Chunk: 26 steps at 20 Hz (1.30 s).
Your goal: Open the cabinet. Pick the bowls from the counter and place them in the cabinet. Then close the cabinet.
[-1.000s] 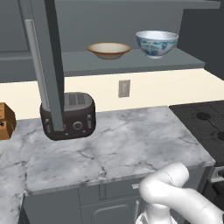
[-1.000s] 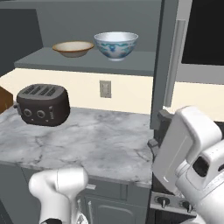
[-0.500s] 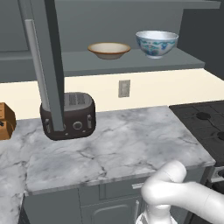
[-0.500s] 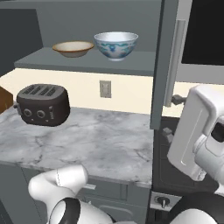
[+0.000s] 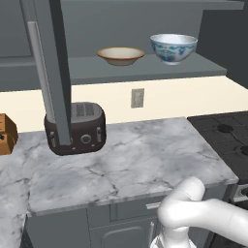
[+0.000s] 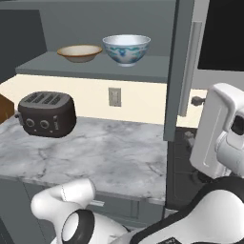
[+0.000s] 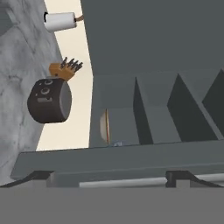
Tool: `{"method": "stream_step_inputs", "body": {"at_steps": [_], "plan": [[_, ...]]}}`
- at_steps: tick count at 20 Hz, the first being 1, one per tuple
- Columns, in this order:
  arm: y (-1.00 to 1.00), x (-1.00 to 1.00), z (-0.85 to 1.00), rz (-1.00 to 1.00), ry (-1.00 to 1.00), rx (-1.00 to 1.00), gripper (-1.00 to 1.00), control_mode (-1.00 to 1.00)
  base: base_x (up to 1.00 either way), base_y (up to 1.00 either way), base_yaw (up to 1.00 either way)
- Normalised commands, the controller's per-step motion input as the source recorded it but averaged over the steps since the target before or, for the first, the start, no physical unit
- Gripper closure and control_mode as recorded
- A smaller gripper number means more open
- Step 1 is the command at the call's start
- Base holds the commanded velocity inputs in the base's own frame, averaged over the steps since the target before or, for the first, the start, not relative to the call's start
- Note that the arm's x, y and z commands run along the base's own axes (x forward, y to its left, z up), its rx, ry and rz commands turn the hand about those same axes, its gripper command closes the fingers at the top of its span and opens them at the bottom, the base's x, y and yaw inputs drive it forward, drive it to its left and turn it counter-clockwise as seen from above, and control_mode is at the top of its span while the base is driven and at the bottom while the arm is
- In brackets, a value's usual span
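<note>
Two bowls sit on the grey shelf (image 5: 145,72) inside the open cabinet (image 6: 177,71); no writing, brand or label can be read on anything. Left to right in the left base view: a brown wooden block (image 5: 6,134) at the 9 o'clock edge, then the cabinet's left door (image 5: 53,72) swung out edge-on with its long silver bar handle (image 5: 39,82), and behind its lower end a dark four-slot toaster (image 5: 77,128) standing on the marble worktop (image 5: 135,164). At about 12 o'clock the cream bowl (image 5: 120,55) with its tan rim rests on the shelf, and just beside it at 1 o'clock the blue-patterned white bowl (image 5: 173,48) stands upright; the two are apart. A wall outlet (image 5: 137,98) shows below them on the cream backsplash, and a black stove (image 5: 227,140) lies at 3 o'clock.

The arm is folded low: a white elbow link (image 5: 203,218) at 5 o'clock in the left base view, and the white gripper hand upright at 3 o'clock in the right base view, beside the right door's handle (image 6: 188,71). The hand view looks along the rolled hand, with the handle bar (image 7: 122,182) across 6 o'clock. The hand's fingers cannot be made out; it stands released, spread wide, grasping nothing.
</note>
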Motion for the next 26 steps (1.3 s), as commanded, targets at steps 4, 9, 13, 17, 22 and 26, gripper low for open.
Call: {"method": "stream_step_inputs", "body": {"at_steps": [4, 9, 13, 17, 22, 26], "plan": [[0.00, 0.49, -0.26, -0.04, 0.02, 0.00, -1.00, -1.00, 0.00, 0.00, 0.00], [0.00, 0.41, -0.24, -0.05, 0.07, 0.00, -1.00, -1.00, 0.00, 0.00, 0.00], [0.00, 0.44, -0.15, -0.05, 0.08, 0.00, -1.00, -1.00, 0.00, 0.00, 0.00], [0.00, 0.48, 0.00, -0.03, 0.08, 0.00, -1.00, -1.00, 0.00, 0.00, 0.00], [0.16, 0.15, 0.16, 0.00, 0.06, 0.02, -1.00, -1.00, 0.00, 0.00, 0.00], [0.40, 0.00, 0.06, 0.00, 0.05, 0.01, -1.00, -1.00, 0.00, 0.00, 0.00]]}}
